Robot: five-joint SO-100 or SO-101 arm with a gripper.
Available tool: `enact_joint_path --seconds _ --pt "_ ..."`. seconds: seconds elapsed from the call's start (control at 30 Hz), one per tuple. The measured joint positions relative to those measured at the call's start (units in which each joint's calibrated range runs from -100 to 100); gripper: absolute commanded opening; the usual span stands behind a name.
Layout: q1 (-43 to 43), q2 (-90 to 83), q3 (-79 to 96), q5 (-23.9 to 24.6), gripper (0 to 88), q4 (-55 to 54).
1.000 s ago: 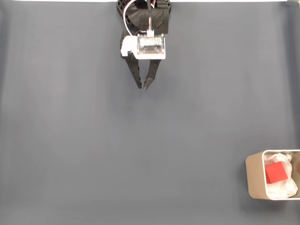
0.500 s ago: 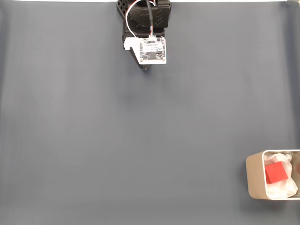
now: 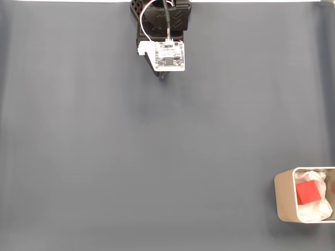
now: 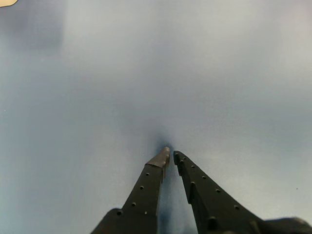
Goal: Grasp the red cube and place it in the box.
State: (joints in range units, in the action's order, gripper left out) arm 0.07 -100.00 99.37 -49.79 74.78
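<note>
**Cube sits in the tin, arm tucked at the far edge**

From where I stand, the small bright red cube (image 3: 307, 192) lies inside the beige-grey rectangular metal tin with rounded corners (image 3: 284, 197), down in the lower right corner of the fixed view. The cube rests on the tin's white wrinkly lining (image 3: 320, 207), towards the left part of the opening, and the tin runs off the right edge of the picture.

The black two-finger gripper (image 4: 170, 155) is well apart from the tin, up at the top centre of the fixed view, folded under a white circuit board with wires (image 3: 169, 55) so that hardly more than a dark tip pokes out below it. In the wrist view its two black perforated fingers (image 4: 144, 192) come together to a narrow point, tips nearly touching, with nothing between them. They point down at the bare dark grey-blue cloth surface (image 3: 104, 157) that covers the table.
</note>
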Motion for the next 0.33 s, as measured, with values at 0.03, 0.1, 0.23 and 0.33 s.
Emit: enact_joint_path --seconds 0.03,0.1,0.23,0.33 --pt "0.0 0.0 0.0 0.1 0.2 0.0" --pt "0.0 0.0 0.0 0.2 0.2 0.0" --pt "0.0 0.0 0.0 0.29 0.2 0.0" --pt "0.0 0.0 0.0 0.29 0.2 0.0"
